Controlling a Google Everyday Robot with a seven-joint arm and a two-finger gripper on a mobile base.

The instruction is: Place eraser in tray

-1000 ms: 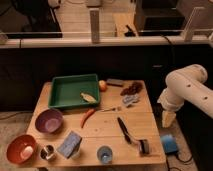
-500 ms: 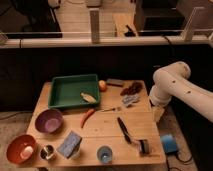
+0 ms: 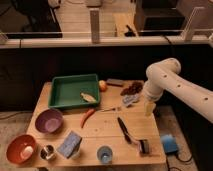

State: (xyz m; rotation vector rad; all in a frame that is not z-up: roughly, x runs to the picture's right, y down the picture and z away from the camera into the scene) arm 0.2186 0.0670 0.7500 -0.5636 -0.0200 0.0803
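Arm (image 3: pixel 171 76) has swung left vs a sec ago. Hand (image 3: pixel 149 107) was out past the right edge, now hangs over right side of table (image 3: pixel 105 127). Hand open, nothing in it. Eraser (image 3: pixel 115 82) lies flat at back of table, just right of orange (image 3: pixel 103 85), near right rim of tray (image 3: pixel 67 92) and well apart from hand.

Risks, L to R:
- Tray has a tan bit (image 3: pixel 88 97) in its right half, so a drop there could land on it. Left half is bare, prob safer.
- Orange is touching eraser or just beside it, can't tell which. A finger coming down on that side could nudge it & set it rolling.
- Eraser is low & flat: pinch may slip off, or fingers scrape table if hand comes in too deep.
- Dark red clump (image 3: pixel 132 88) & pale blue thing (image 3: pixel 130 100) lie btw hand & eraser. A low straight sweep would shove them.

Room:
- Eraser sits near back edge, so a push that way could send it off.
- Open table mid, btw chili (image 3: pixel 86 117) & brush (image 3: pixel 126 130).
- Approach prob best from above, then short carry left over orange, high enough to clear the rim.
- Right edge is close under hand, w/ blue box (image 3: pixel 169 143) beyond it
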